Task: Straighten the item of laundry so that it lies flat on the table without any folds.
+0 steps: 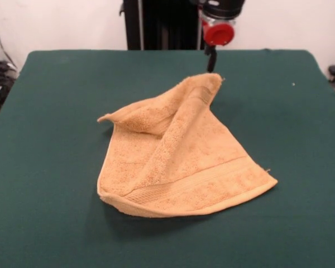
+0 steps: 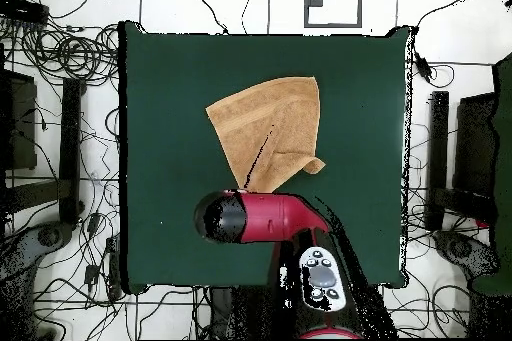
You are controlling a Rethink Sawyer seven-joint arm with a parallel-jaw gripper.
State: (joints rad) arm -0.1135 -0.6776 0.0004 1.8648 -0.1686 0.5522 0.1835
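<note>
Open near towel point(image 1: 184, 156) corner, claw point(image 1: 211, 67) raised

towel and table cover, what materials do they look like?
Towel: looks like terry cloth, tan-orange, matte, with a fuzzy looped pile; a flat woven band runs near the front edge. Probably cotton, though the fibre can't be confirmed by eye. Table: covered in plain dark green cloth, matte and smooth, felt-like, with no visible weave or shine. What lies beneath the cover is hidden.

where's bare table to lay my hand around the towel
Wide bare green table lies on both sides of the towel and along the camera-side edge. It is crowded only at the towel's far peak, where the gripper hangs.
</note>
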